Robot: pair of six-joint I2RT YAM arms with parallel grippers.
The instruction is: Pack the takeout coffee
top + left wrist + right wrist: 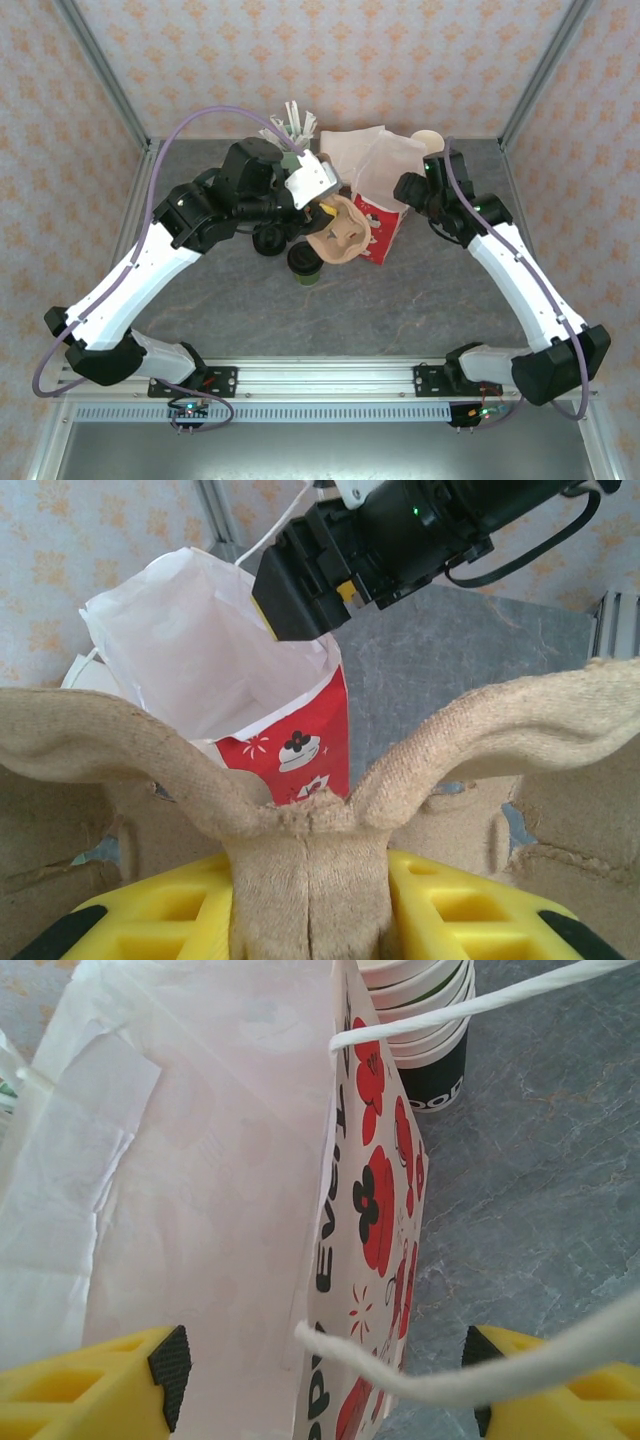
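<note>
Walls (330, 60) in pale wallpaper with small orange flowers close the back and both sides. Grey metal posts (108, 75) rise slanting at the two back corners. The table (420, 310) has a grey marbled top, evenly lit, with soft shadows. A silver rail (320, 373) runs along its near edge, a slotted strip (330, 411) just below it
</note>
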